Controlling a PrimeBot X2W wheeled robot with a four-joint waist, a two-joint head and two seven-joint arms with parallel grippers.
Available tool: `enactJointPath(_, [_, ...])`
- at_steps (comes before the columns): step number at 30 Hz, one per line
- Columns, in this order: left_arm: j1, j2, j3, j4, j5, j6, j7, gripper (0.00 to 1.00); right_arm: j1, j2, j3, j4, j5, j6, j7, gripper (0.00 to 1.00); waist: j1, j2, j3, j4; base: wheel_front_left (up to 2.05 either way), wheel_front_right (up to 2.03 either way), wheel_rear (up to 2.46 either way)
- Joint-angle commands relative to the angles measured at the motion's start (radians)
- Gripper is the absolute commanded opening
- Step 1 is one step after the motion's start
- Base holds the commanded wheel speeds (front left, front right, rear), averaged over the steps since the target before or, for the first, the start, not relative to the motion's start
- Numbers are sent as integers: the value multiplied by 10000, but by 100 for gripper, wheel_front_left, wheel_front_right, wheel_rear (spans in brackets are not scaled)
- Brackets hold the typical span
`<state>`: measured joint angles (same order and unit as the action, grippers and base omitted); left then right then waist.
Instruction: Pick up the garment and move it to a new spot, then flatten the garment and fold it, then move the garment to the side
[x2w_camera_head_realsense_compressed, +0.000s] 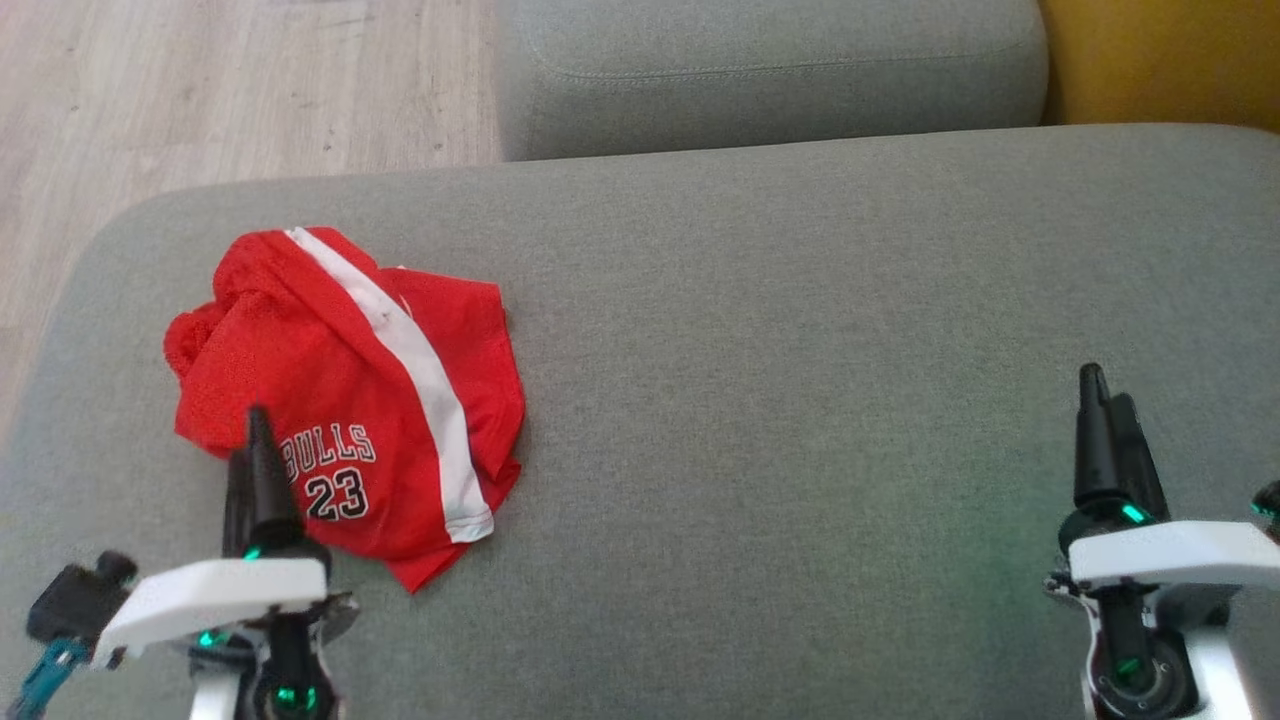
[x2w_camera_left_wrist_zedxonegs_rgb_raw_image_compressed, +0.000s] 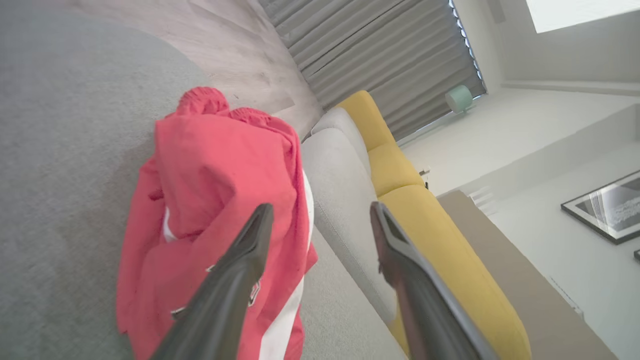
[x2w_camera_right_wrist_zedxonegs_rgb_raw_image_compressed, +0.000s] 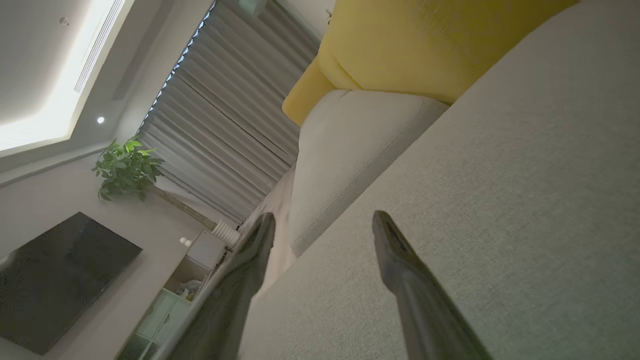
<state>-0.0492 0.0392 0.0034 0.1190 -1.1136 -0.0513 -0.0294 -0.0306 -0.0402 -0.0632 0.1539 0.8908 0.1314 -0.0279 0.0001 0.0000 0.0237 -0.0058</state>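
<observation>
Head view: crumpled red garment (x2w_camera_head_realsense_compressed: 350, 400) lay left of frame. My left gripper (x2w_camera_head_realsense_compressed: 258, 435) hung over its lower edge, jaws apart; right gripper (x2w_camera_head_realsense_compressed: 1100, 400), lower right, likewise. Risk judged: pinching one layer, dragging it bunched.

Left gripper (x2w_camera_left_wrist_zedxonegs_rgb_raw_image_compressed: 321, 207) and right gripper (x2w_camera_right_wrist_zedxonegs_rgb_raw_image_compressed: 324, 216) both stand with jaws apart (wide, empty).
</observation>
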Motion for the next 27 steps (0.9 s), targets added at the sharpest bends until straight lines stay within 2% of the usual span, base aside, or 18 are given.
enactJointPath(1, [-569,58,-17,-503,466,33,-160,100,-521,-50,197,-491,-452,-3,-166,100,-1,0,4,-13,0,0,0])
enactJointPath(9, [-632,64,-843,-656,2619,143,-424,100,-508,-56,525,-754,-1891,-4,-432,100,-1,0,17,-86,0,0,0])
enactJointPath(16, [-663,147,-1321,-526,3745,241,-600,100,-480,-60,662,-850,-2860,-4,-608,100,-1,0,21,-122,0,0,0])
enactJointPath(27, [-943,689,-2511,141,5562,806,-923,100,-412,-68,837,-835,-4641,-5,-932,100,-1,0,78,-120,0,0,0])
